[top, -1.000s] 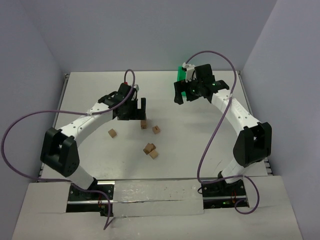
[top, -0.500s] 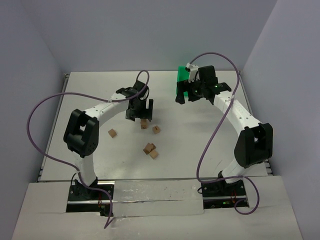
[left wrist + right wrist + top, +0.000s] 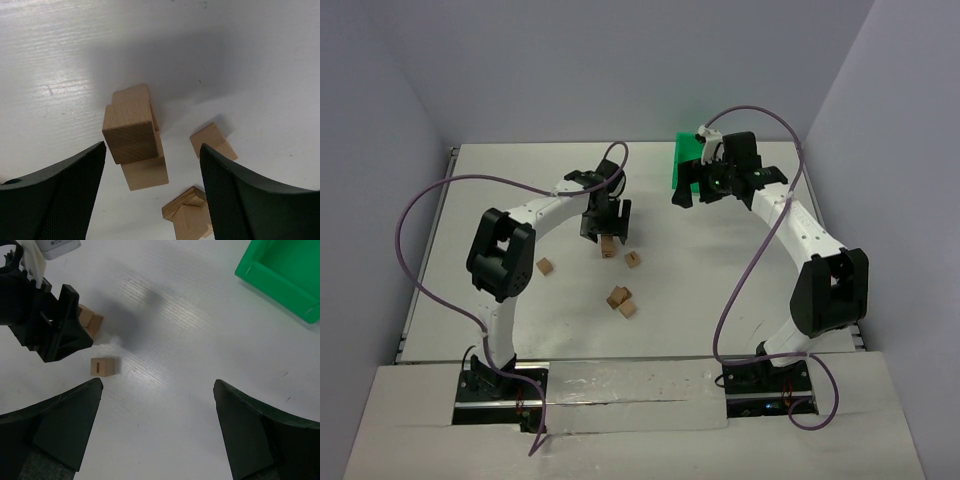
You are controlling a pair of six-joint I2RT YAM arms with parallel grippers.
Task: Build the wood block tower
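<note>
Left wrist view: we judge the tower (image 3: 131,134) barely begun; left pincer (image 3: 152,150) and right pincer (image 3: 156,385) are released; wood blocks (image 3: 212,140) lie loose.

1. The tower (image 3: 129,132) is a short upright stack of plain light-tan cubes. Its top cube is twisted out of line with those beneath, and the exact count is unclear.
2. A loose cube (image 3: 633,259) lies flat just right of it, with a dark slot on one face.
3. A pair of cubes (image 3: 618,295) lies touching, nearer the front.
4. A lone cube (image 3: 546,266) sits well apart to the left.
</note>
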